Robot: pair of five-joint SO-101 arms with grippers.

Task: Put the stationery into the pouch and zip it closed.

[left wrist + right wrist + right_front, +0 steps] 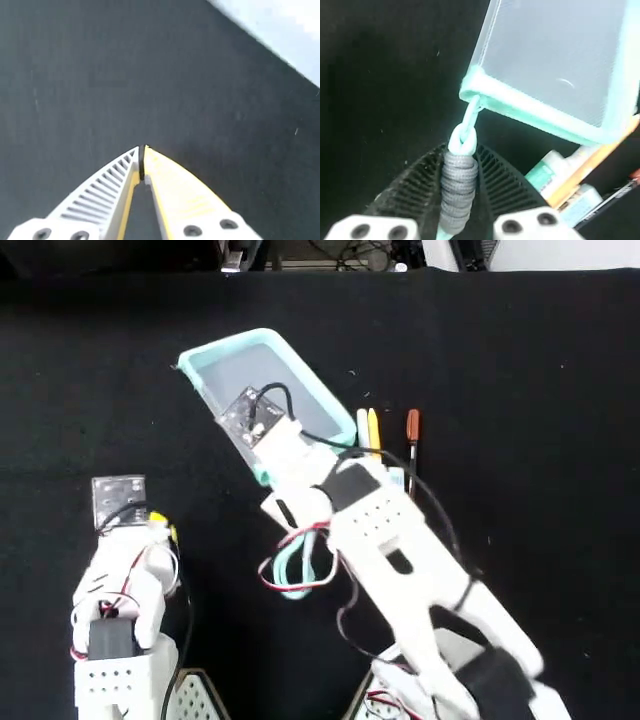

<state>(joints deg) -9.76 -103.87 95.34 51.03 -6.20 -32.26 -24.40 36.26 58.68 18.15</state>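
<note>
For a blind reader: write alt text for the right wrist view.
The right gripper pinches the mint-green zip cord between its fingers, at a corner of the translucent mint-edged pouch on a black table, pens beside it.

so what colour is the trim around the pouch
Mint green around the pouch, clearest in the right wrist view.

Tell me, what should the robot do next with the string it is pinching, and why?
Probably draw the teal pull cord, which the right pincer is shut on, along the edge of the pouch to work the zip open. The cord comes off its corner, and the pens lie on the black table beside it, not inside. Whether the zip is open I cannot tell.
</note>
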